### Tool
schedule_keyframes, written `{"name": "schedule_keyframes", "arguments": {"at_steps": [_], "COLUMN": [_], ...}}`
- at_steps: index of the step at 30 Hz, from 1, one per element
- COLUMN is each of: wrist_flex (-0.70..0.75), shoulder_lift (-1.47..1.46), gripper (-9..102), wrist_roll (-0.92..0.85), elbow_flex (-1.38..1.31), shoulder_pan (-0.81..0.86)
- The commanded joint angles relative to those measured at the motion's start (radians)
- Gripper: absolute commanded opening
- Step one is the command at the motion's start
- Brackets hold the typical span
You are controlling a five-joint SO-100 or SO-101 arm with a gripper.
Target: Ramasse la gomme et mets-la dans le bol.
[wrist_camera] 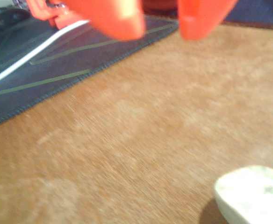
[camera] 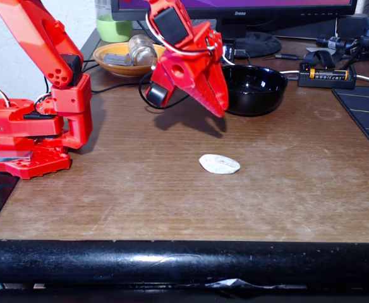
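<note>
Approach step: pincer (camera: 219,108) slightly apart and empty above gomme (camera: 219,164) lying mid-surface, bol (camera: 255,88) near far edge; next, probably lowering and closing around gomme.

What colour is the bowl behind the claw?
Glossy black bowl, clearest in the fixed view.

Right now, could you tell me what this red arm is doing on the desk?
The red arm's claw hangs in the air above the wooden desk, holding nothing. In the wrist view its two fingers stand apart with a gap between them. The off-white eraser lies flat on the desk, below and in front of the claw, untouched. The black bowl sits behind, next to the claw in the fixed view, with nothing visible inside. So the pickup has not happened yet.
</note>
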Motion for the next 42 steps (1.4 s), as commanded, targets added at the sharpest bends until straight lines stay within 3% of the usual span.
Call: {"name": "schedule_keyframes", "arguments": {"at_steps": [1,8,18,30,42], "wrist_flex": [-0.04,0.023,0.006,0.044,-0.051], "shoulder_lift": [-0.017,-0.063,-0.138,-0.227,-0.29], "gripper": [12,16,23,24,24], "wrist_roll": [-0.011,0.009,0.012,0.002,-0.023], "elbow_flex": [-0.072,-0.117,-0.144,-0.213,-0.201], "shoulder_pan": [0.025,0.018,0.044,0.067,0.106]}}
